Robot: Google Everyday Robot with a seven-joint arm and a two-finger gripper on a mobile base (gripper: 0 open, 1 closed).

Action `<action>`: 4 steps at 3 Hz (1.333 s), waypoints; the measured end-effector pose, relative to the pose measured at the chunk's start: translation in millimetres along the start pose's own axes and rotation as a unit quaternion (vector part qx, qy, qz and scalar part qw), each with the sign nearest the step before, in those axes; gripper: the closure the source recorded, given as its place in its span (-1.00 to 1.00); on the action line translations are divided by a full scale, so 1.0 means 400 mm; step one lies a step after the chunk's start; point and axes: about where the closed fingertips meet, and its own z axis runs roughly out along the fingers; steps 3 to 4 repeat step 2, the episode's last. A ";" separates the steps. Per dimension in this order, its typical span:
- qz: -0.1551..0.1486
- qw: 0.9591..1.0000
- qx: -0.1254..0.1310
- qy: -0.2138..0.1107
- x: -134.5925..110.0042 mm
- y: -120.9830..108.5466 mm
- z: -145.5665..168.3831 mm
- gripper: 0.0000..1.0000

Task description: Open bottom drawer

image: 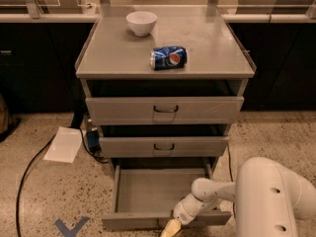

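Camera view looks down from the front, and nearest to us, right at the bottom edge, sits the claw (170,227), its pale yellowish tip partly cut off by the frame. Whether it is spread or pressed together, I cannot tell. It is up against the front panel of the bottom drawer (148,189), near the middle of that panel. The white arm (274,196) reaches in from the lower right, its bulky shell filling that corner.

That bottom drawer stands pulled well out over the speckled floor (276,142), its plain grey tray open to view. To the left on the floor: a blue tape mark (70,227), a black cable (27,174) and a white sheet of paper (63,144).

Up a level, the middle drawer (197,146) juts out slightly, dark handle centred. Above it, the top drawer (207,109) is wider and juts out a little too.

On the tabletop (207,48), a blue soda can (169,58) lies on its side near the front edge; further back and to the left, a white bowl (141,22) stands upright. Dark counters (34,63) run across behind.
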 end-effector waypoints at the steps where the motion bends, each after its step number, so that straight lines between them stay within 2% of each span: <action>1: 0.005 1.000 -0.008 0.001 -0.002 -0.001 -0.003 -1.00; 4: 0.005 1.000 -0.008 0.001 -0.002 -0.001 -0.003 -1.00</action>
